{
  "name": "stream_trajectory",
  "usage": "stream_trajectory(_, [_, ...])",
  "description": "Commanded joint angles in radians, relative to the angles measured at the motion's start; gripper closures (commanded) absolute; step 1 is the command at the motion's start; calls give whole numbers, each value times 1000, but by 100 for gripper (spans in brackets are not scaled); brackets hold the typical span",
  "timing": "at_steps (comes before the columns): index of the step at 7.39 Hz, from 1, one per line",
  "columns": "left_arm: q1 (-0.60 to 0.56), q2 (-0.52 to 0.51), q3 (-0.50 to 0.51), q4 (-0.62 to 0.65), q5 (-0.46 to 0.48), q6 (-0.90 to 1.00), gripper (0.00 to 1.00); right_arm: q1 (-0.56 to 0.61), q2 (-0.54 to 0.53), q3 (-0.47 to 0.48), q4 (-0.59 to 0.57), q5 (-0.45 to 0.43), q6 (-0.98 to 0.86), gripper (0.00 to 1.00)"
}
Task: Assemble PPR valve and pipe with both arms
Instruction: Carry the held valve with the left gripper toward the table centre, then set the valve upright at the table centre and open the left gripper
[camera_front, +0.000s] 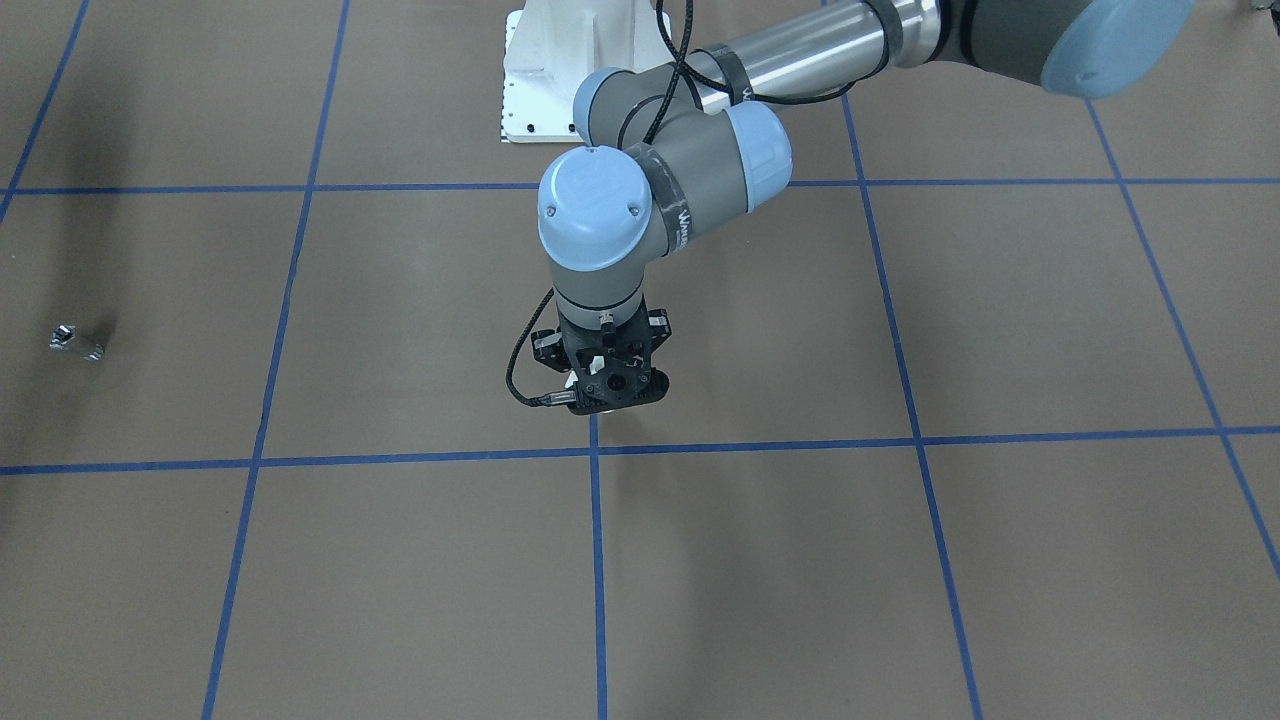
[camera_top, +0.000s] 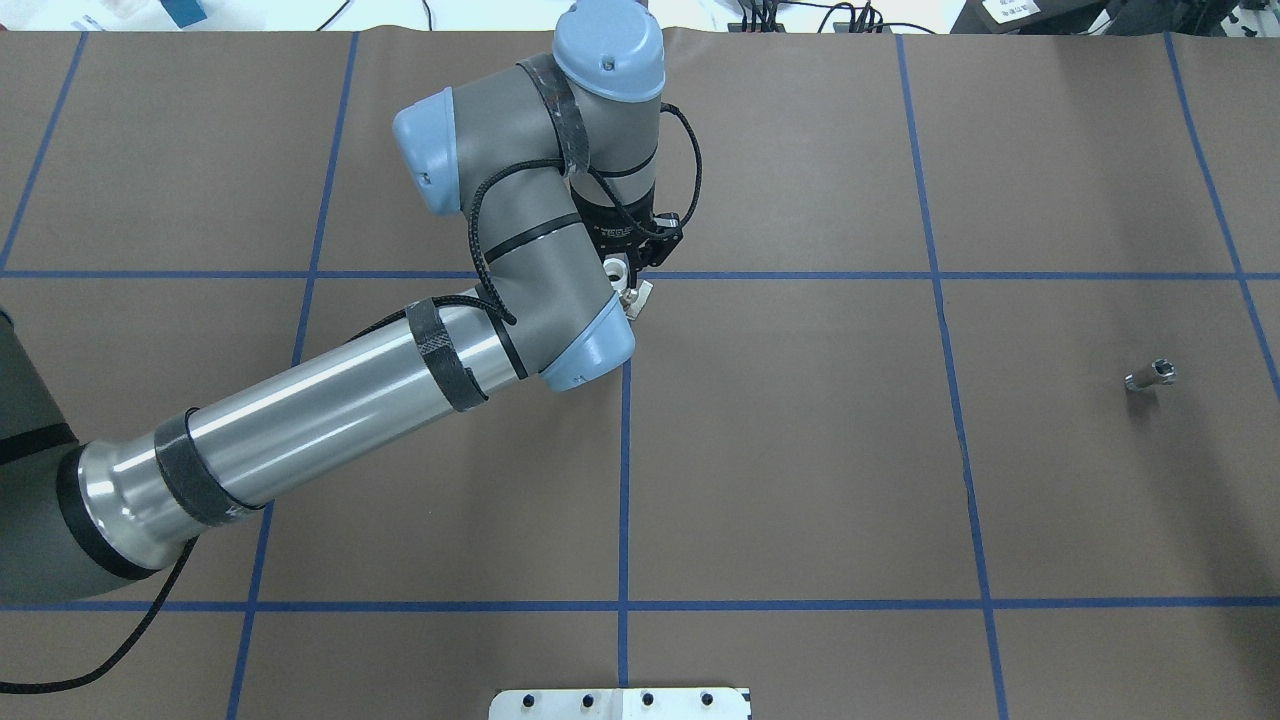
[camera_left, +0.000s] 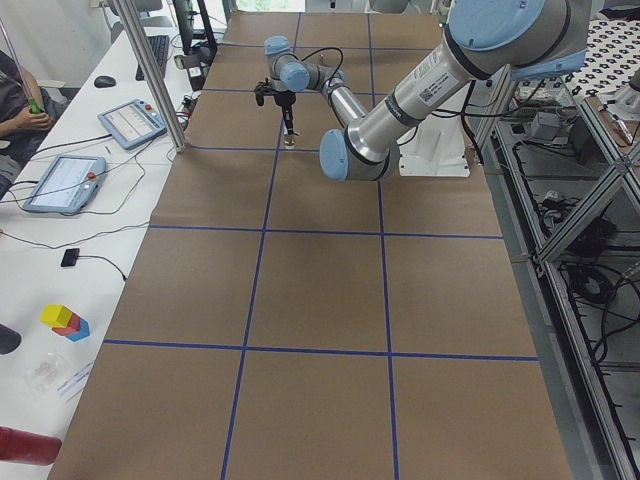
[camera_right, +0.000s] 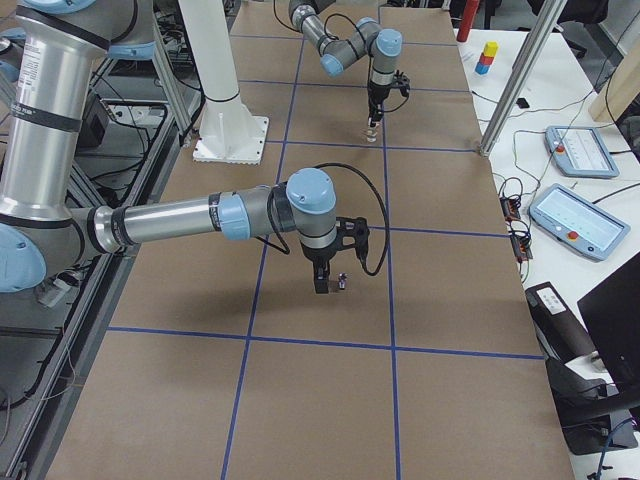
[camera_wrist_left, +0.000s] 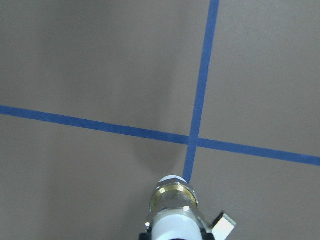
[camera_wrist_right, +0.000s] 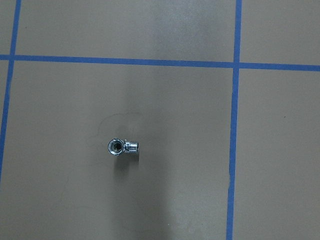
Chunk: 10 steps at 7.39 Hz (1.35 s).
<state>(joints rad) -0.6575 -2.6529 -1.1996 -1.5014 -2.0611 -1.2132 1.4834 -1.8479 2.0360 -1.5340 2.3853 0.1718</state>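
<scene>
1. Overhead exterior gives you the layout. The PPR valve (camera_top: 622, 280) is at the middle of the bench (camera_top: 800, 450), under the wrist of the left arm (camera_top: 330, 420). The pipe (camera_top: 1150, 376) lies far out to the right, well apart from it.
2. Your left pincer (camera_front: 611, 385) is closed on the valve. The left wrist view shows the valve's white ring end and brass middle pointing down at a blue tape crossing (camera_wrist_left: 192, 140), with the white side handle (camera_wrist_left: 223, 224) sticking out to the right. You cannot tell from these views whether the valve is clear of the bench or resting on it.
3. Your right pincer (camera_right: 321, 280) appears only in the exterior right view, close to the pipe, so you cannot tell whether it is open or closed. The right wrist view shows the pipe on its side, alone on the bench, with nothing touching it.
4. By my reading, the valve is secured and the step in hand is moving the valve with the left arm, which is not yet done.
5. The next move likely calls for centring the right pincer over the pipe and lowering it with the jaws spread. Close across the body, not the open end. The piece is tiny and shiny, so a skewed grip may flick it away.
6. After that, you would bring both parts together mid-bench and line up their ends before joining them.
</scene>
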Motion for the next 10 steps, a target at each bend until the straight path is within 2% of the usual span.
stream_trajectory(1, [12, -1, 11, -3, -1, -2, 100, 0, -1, 0, 0, 0, 0, 0])
stream_trajectory(10, [25, 1, 25, -43, -2, -45, 100, 2, -1, 1, 0, 0, 0, 0])
